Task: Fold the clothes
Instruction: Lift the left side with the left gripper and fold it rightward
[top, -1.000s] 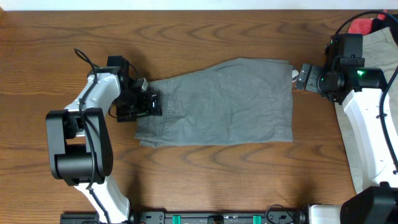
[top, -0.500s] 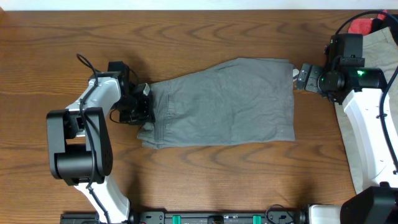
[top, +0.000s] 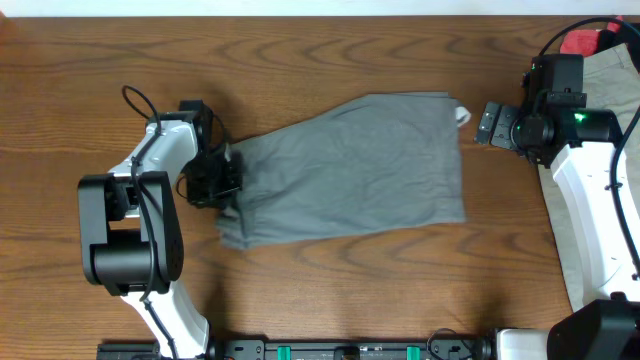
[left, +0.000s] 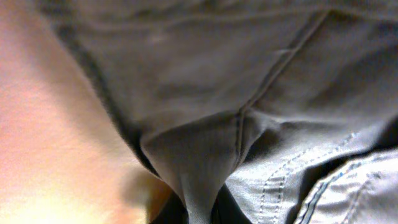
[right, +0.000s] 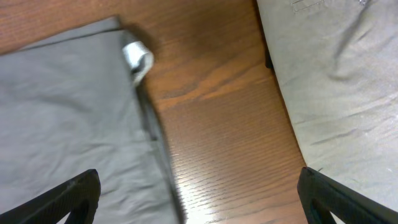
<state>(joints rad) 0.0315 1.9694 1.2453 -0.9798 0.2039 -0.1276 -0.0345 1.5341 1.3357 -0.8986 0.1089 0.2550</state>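
The left gripper (top: 227, 180), clamped on the grey shorts (top: 350, 170), has dragged them leftward, clear of the empty, wide-open right gripper (top: 486, 123) (likely smoothing before folding).

Note the table (top: 300, 50): wood with bold brown grain, smooth, with a low sheen. At centre the grey shorts (top: 350, 170) are matt woven cloth, softly creased, and your left wrist view shows raised double-stitched seams, while a smooth white tape loop (right: 137, 56) sits at their 1 o'clock corner. At 2 o'clock in your right wrist view the beige shorts (right: 336, 93) are paler, wrinkled matt cloth, and the right arm (top: 590, 190) at 4 o'clock overhead has a smooth, faintly glossy white plastic shell with matt black joints.
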